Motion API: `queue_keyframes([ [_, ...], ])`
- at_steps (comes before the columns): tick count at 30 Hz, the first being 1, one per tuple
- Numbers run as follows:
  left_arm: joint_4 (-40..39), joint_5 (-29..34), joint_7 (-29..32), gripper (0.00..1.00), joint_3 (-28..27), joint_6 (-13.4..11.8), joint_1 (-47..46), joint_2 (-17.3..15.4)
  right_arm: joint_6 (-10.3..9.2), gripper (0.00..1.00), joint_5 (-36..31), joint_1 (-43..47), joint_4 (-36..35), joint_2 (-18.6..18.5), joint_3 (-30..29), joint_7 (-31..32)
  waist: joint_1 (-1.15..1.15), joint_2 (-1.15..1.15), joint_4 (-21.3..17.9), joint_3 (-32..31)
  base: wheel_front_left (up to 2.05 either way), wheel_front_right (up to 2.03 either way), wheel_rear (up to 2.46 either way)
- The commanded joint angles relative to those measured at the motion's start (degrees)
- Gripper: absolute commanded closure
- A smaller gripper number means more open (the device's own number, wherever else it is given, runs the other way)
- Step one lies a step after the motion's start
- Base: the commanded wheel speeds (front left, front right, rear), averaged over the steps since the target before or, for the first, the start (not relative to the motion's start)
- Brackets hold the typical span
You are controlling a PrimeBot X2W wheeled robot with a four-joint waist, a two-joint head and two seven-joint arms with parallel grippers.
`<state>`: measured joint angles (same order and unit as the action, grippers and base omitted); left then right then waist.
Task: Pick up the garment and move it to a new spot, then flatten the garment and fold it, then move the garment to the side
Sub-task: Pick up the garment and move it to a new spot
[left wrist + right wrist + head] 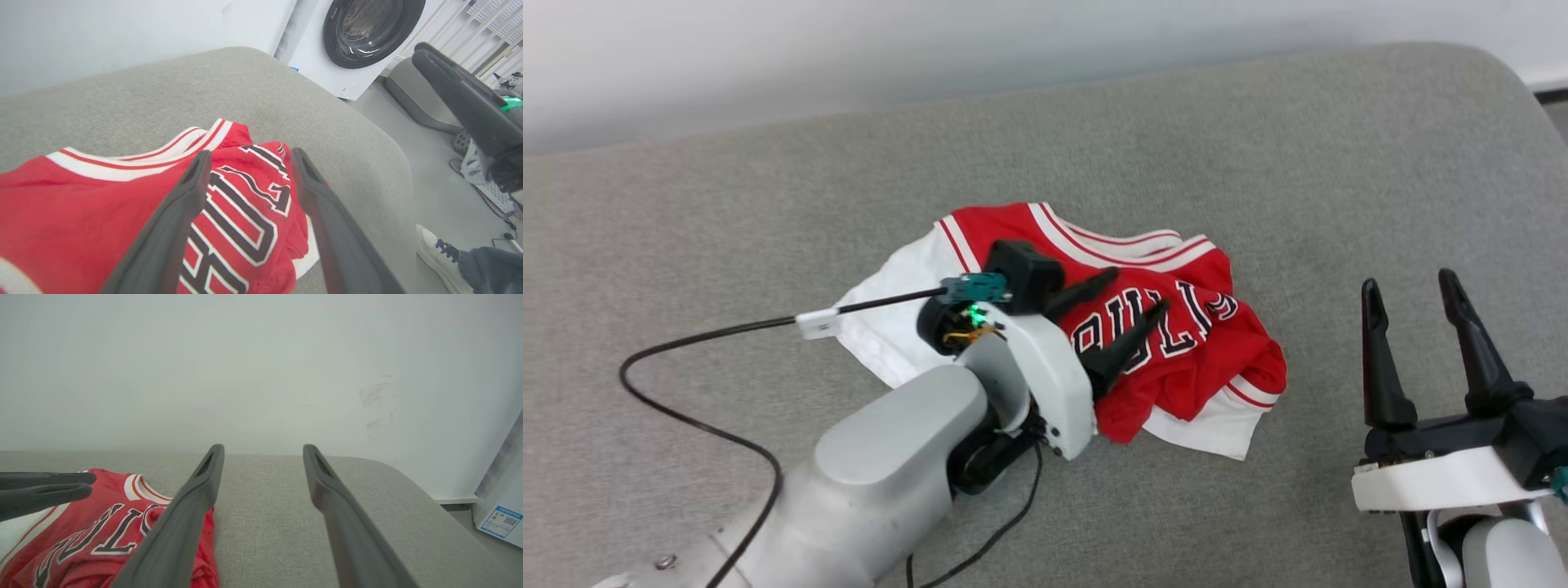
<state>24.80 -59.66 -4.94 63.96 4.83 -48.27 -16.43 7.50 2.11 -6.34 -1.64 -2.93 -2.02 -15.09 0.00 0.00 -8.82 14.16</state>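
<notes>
Poises the left gripper (1137, 294) over the garment (1192, 371), fingers spread and clamping nothing. Shows the garment crumpled, lettering up, in the middle of the grey cushion (1258, 139). Holds the right gripper (1411, 286) well aside, fingers likewise apart.

Bare cushion (265, 490) is lying open ahead of the right fingers (196, 486). The garment (1201, 363) is bunching beneath the left fingers (1127, 343).
</notes>
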Motion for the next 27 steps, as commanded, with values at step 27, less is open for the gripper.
queue_keyframes([
  [27,-25.3,28.4,-10.3,0.00,-35.7,-14.8,40.0,-11.2,-0.02,0.00,0.1,8.0,0.2,0.1,-0.6,-0.1,0.00,0.00,10.5,-14.4,0.00,0.00,0.00],
])
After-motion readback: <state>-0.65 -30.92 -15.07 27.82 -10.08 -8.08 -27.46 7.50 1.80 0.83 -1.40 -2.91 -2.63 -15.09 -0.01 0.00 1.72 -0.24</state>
